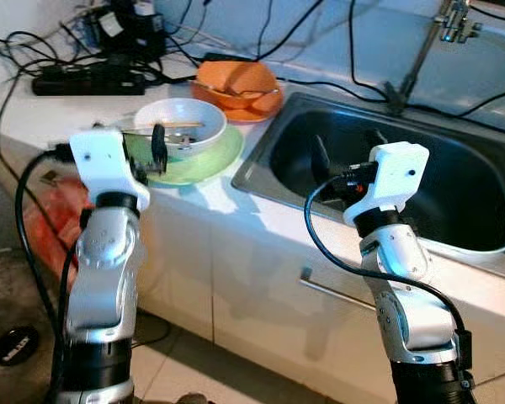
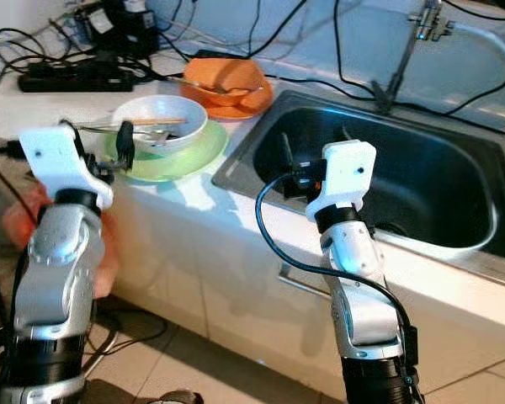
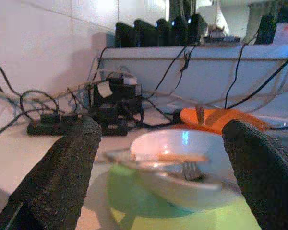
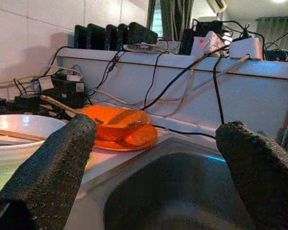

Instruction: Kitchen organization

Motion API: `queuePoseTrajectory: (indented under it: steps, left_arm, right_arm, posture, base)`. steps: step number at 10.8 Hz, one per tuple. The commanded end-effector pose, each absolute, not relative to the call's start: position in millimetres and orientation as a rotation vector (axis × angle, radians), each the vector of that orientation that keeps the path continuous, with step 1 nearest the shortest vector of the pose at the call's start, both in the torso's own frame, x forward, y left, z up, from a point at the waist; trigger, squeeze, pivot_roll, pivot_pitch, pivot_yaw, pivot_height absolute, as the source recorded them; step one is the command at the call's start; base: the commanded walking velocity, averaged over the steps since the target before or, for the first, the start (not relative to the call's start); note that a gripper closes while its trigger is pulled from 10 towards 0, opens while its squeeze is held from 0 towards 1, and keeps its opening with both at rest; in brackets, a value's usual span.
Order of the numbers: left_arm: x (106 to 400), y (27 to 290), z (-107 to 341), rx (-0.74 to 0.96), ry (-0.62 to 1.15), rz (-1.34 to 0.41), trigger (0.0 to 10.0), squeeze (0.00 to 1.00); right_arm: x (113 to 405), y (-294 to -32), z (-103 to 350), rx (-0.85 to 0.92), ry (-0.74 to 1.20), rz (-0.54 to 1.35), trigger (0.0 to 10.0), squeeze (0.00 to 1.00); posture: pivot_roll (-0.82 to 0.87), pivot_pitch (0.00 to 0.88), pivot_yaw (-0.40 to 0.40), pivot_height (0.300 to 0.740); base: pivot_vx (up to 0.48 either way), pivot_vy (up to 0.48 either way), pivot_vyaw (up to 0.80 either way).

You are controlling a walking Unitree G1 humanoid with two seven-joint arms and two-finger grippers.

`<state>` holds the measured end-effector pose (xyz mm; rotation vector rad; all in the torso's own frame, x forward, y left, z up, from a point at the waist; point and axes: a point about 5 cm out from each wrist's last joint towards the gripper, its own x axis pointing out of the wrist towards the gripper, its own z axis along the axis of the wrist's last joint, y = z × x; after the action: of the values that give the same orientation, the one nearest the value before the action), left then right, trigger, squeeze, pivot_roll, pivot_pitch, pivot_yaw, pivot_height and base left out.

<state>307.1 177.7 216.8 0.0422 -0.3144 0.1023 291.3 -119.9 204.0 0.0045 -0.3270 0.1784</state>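
White tabletop (image 1: 227, 215) across the frame, steel sink (image 1: 454, 168) sunk into its right half, faucet (image 1: 454, 21) standing at the far right. Cables trail all over the far wall side, and a black power strip (image 1: 88, 82) lies at the far left with chargers behind it.

Left of the sink, near the tabletop's front edge, sits a green plate (image 1: 210, 160). On it a white bowl (image 1: 189, 114), and across that bowl lie a pair of chopsticks (image 1: 181, 124) and a fork (image 3: 192, 171), which the left wrist view picks out inside the bowl. Just beyond, further back and touching the sink's far-left corner area, an orange plate (image 1: 265, 105) with an orange bowl (image 1: 231, 77) on it, and a utensil resting in that one too.

Down on the floor at left, something red-orange (image 1: 46, 215) beside the cabinet; can't tell what it is.

Now the arms. Left gripper (image 1: 157, 143) is up at the near edge of the green plate, fingers (image 3: 62, 177) spread wide, the white bowl framed between them and nothing held. Right gripper (image 1: 345, 156) hangs over the sink's near-left part, fingers (image 4: 53, 167) also spread wide apart, empty, the basin below and the orange dishes off to its left.
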Motion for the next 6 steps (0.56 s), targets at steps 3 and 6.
queuePoseTrajectory:
  steps: [3,6]
  left_arm:
    - [310.6,178.9,218.4,0.002,-0.299,0.102,10.0,0.00]
    - [312.1,177.9,216.7,0.000,-0.288,0.093,10.0,0.00]
  right_arm:
    - [292.9,-122.6,205.9,0.016,-0.331,0.163,10.0,0.00]
    - [294.5,-122.9,206.4,0.013,-0.332,0.159,10.0,0.00]
  posture:
    - [0.08,0.023,-0.047,0.740]
    - [0.08,0.019,-0.045,0.740]
  base:
    - [0.000,0.123,-0.14]
    - [0.000,0.320,-0.60]
